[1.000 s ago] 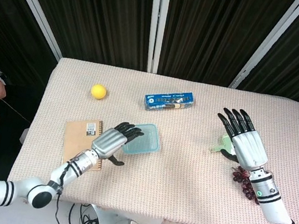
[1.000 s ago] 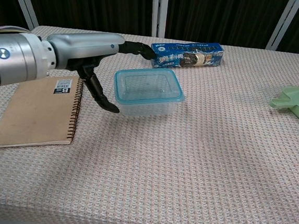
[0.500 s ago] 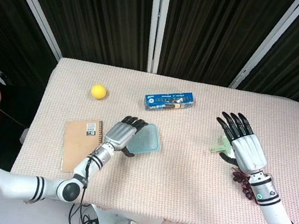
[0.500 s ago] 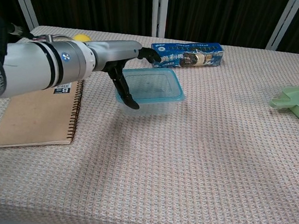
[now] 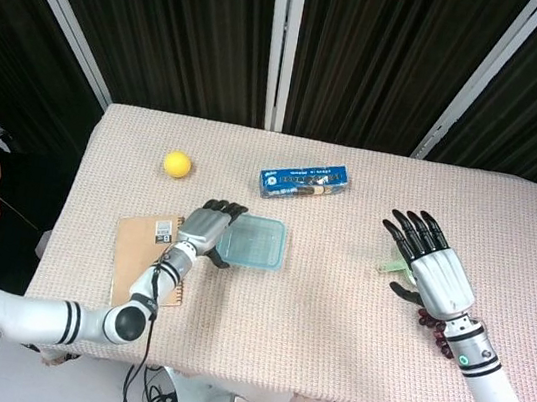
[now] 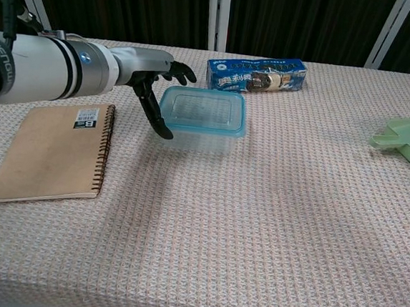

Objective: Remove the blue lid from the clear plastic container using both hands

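Note:
The clear plastic container [image 5: 252, 243] [image 6: 202, 121] with its blue lid [image 6: 203, 112] on stands near the middle of the table. My left hand [image 5: 206, 229] [image 6: 154, 74] is at the container's left end, fingers spread over its far left corner and thumb hanging by its left wall; whether it touches is unclear. It holds nothing. My right hand [image 5: 432, 273] hovers flat and open over the right side of the table, far from the container; only a dark fingertip shows at the right edge of the chest view.
A brown spiral notebook [image 5: 146, 257] [image 6: 52, 149] lies left of the container. A blue snack box [image 5: 303, 181] [image 6: 256, 74] lies behind it, with a yellow ball [image 5: 177, 163] at back left. A green scoop [image 6: 404, 140] and dark grapes [image 5: 436, 331] lie by my right hand.
My left hand drew back left from over the lid to the container's left end. The container turned square to the table edge and shifted slightly back. My right hand drifted a little nearer.

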`<state>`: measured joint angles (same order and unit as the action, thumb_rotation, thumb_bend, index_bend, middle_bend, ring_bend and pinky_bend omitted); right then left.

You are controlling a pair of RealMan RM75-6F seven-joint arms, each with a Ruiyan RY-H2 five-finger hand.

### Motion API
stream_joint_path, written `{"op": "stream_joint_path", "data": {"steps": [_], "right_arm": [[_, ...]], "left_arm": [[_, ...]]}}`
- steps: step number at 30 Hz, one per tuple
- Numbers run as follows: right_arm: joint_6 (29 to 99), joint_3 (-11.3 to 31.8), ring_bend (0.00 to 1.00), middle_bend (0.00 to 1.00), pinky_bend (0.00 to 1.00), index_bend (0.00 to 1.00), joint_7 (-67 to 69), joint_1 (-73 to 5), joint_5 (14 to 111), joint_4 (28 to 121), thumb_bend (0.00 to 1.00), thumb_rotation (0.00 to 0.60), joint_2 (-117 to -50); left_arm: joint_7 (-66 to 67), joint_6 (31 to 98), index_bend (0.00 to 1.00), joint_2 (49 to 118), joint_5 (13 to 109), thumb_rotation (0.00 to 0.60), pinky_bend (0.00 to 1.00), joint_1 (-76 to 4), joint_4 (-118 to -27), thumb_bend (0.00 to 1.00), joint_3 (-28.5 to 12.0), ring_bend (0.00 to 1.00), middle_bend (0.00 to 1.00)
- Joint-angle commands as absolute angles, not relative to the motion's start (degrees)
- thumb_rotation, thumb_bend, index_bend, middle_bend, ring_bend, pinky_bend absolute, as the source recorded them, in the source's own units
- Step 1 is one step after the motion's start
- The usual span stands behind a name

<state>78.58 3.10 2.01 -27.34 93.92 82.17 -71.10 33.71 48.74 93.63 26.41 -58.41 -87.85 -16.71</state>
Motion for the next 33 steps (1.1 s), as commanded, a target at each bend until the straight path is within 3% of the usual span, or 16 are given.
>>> {"op": "stream_joint_path", "data": {"steps": [1, 17, 19, 24, 25, 28, 31, 33], "right_arm": [[78.51, 2.84, 0.00, 0.04, 0.00, 0.00, 1.87, -27.25, 94.47, 82.39, 0.00, 0.600, -71.17], [78.84, 2.23, 0.00, 0.07, 0.00, 0.00, 1.43, -26.05, 95.70, 82.91, 0.00, 0.600, -71.49], [78.79, 2.14, 0.00, 0.09, 0.00, 0.00, 1.45, -25.89, 95.72, 82.82, 0.00, 0.600, -71.59], [77.50, 1.88, 0.01, 0.19, 0.02, 0.03, 1.78, -26.52, 96.38, 83.27, 0.00, 0.600, -72.57], [77.11, 1.84, 0.04, 0.23, 0.06, 0.07, 1.78, -26.83, 96.65, 83.35, 0.00, 0.600, -72.99], [75.18, 1.83, 0.27, 0.37, 0.36, 0.22, 2.10, -28.53, 97.76, 83.21, 0.00, 0.600, -74.93], [72.00, 2.27, 0.51, 0.55, 0.64, 0.38, 2.83, -30.99, 98.02, 82.05, 0.00, 0.600, -77.79], [69.92, 2.67, 0.63, 0.64, 0.75, 0.43, 2.88, -32.58, 97.88, 80.89, 0.00, 0.600, -79.82]], "left_arm": [[32.96, 47.23, 0.08, 92.90, 24.74, 0.600, 0.03, -59.48, -87.80, 0.00, -16.56, 0.00, 0.05], [30.90, 45.60, 0.07, 93.45, 20.87, 0.600, 0.05, -64.33, -85.95, 0.00, -14.87, 0.00, 0.06], [30.57, 45.98, 0.09, 93.81, 20.40, 0.600, 0.08, -64.75, -85.46, 0.00, -14.85, 0.02, 0.11], [29.45, 46.98, 0.25, 95.11, 19.66, 0.600, 0.20, -65.35, -84.46, 0.00, -14.99, 0.18, 0.27], [29.27, 47.11, 0.28, 95.32, 19.71, 0.600, 0.24, -65.41, -84.34, 0.00, -14.98, 0.21, 0.30], [28.83, 48.10, 0.32, 96.22, 20.38, 0.600, 0.32, -65.55, -84.05, 0.00, -14.88, 0.24, 0.35], [28.77, 48.45, 0.33, 96.70, 20.79, 0.600, 0.34, -65.68, -84.19, 0.00, -14.56, 0.25, 0.36], [28.84, 48.74, 0.33, 96.96, 21.15, 0.600, 0.34, -65.77, -84.32, 0.00, -14.35, 0.25, 0.36]]}}
